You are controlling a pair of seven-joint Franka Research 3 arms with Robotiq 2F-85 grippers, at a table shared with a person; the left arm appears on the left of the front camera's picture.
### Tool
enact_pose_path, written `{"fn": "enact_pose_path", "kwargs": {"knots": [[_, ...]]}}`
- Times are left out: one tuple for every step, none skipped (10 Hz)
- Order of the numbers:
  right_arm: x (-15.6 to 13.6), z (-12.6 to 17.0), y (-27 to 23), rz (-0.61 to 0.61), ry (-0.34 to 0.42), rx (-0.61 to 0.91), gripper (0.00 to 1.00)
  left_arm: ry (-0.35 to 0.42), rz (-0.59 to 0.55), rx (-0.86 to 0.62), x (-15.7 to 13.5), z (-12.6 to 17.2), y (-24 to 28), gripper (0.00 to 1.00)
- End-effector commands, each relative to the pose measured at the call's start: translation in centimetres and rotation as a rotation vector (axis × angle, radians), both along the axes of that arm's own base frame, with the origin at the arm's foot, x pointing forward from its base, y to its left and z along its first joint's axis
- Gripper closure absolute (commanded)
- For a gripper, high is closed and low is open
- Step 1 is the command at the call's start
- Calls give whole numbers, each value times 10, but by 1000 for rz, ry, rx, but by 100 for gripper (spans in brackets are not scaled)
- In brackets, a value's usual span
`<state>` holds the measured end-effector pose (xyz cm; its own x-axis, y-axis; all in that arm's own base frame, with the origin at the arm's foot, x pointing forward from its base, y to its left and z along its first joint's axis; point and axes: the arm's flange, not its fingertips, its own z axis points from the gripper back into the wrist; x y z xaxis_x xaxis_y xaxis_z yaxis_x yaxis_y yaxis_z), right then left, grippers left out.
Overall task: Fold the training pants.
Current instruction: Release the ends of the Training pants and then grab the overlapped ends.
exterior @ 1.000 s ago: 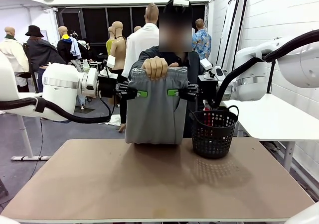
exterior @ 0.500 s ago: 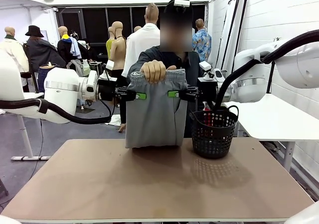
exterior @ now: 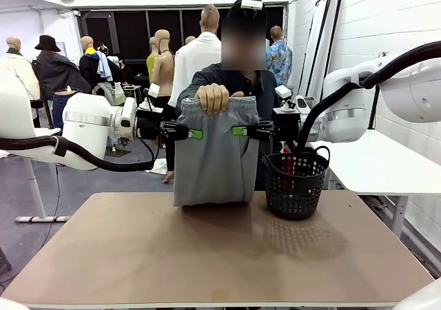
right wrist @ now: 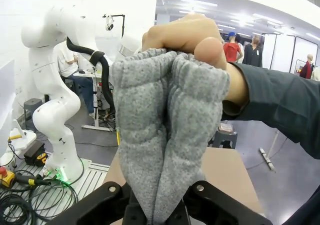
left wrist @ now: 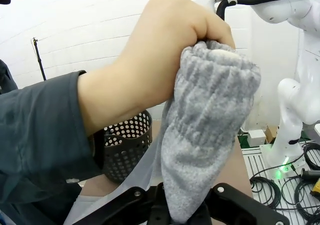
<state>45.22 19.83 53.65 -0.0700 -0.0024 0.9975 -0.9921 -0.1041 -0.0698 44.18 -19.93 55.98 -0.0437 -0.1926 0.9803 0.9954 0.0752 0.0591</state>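
Observation:
The light grey training pants [exterior: 210, 158] hang folded above the far edge of the table [exterior: 213, 255], their lower end near the tabletop. A person's hand [exterior: 212, 98] grips the gathered waistband at the top middle. My left gripper [exterior: 187, 132] is shut on the pants' left edge just below the waistband. On the right edge my right gripper [exterior: 247, 129] is shut too. In the left wrist view the grey fabric [left wrist: 205, 135] rises from between my fingers up to the hand [left wrist: 150, 80]. The right wrist view shows the bunched cloth [right wrist: 165, 135] under the hand [right wrist: 185, 35].
A black mesh basket [exterior: 296, 182] stands on the table right of the pants, close to my right arm. A white table [exterior: 379, 162] stands at the right. The near half of the brown tabletop is bare.
The pants and the person's hand have shifted slightly; both grippers keep their hold.

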Motion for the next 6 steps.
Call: {"fn": "enact_pose_path", "kwargs": {"knots": [[-1, 2, 0, 5, -10, 7, 100, -1, 11, -22, -4, 1, 2, 100], [-1, 2, 0, 5, -10, 7, 100, -1, 11, -22, -4, 1, 2, 100], [-1, 2, 0, 5, -10, 7, 100, -1, 11, -22, -4, 1, 2, 100], [-1, 2, 0, 5, -10, 7, 100, -1, 11, -22, -4, 1, 2, 100], [-1, 2, 0, 5, -10, 7, 100, -1, 11, -22, -4, 1, 2, 100], [-1, 2, 0, 5, -10, 7, 100, -1, 11, -22, -4, 1, 2, 100]]}}
